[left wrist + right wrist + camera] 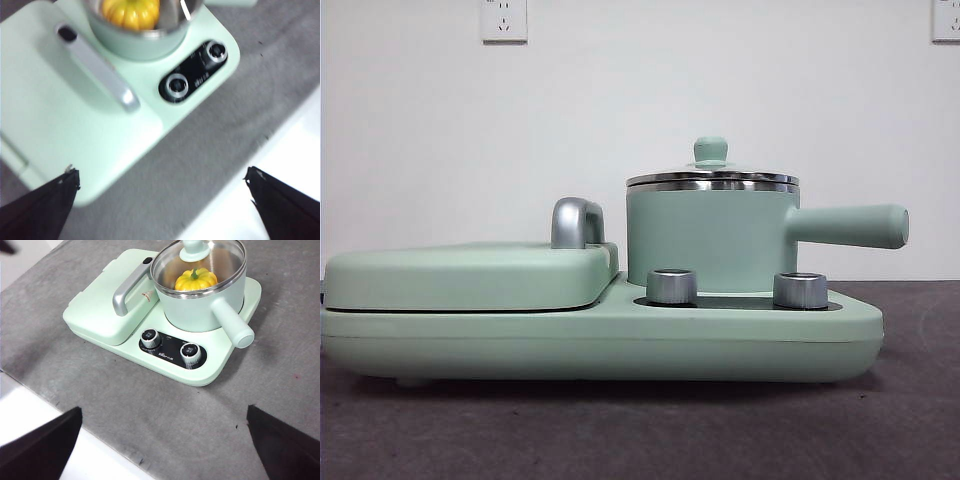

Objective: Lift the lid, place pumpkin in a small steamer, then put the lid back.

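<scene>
The small steamer stands on the right side of a mint-green cooker base, its long handle pointing right. The glass lid with its mint knob sits shut on the steamer's rim. In the right wrist view the pumpkin shows through the lid, inside the steamer. It also shows in the left wrist view. My left gripper and right gripper are both open, empty and well back from the cooker. Neither arm shows in the front view.
The flat mint-green griddle cover with a chrome handle fills the left half of the base. Two steel dials sit in front of the steamer. The grey mat's edge meets white table.
</scene>
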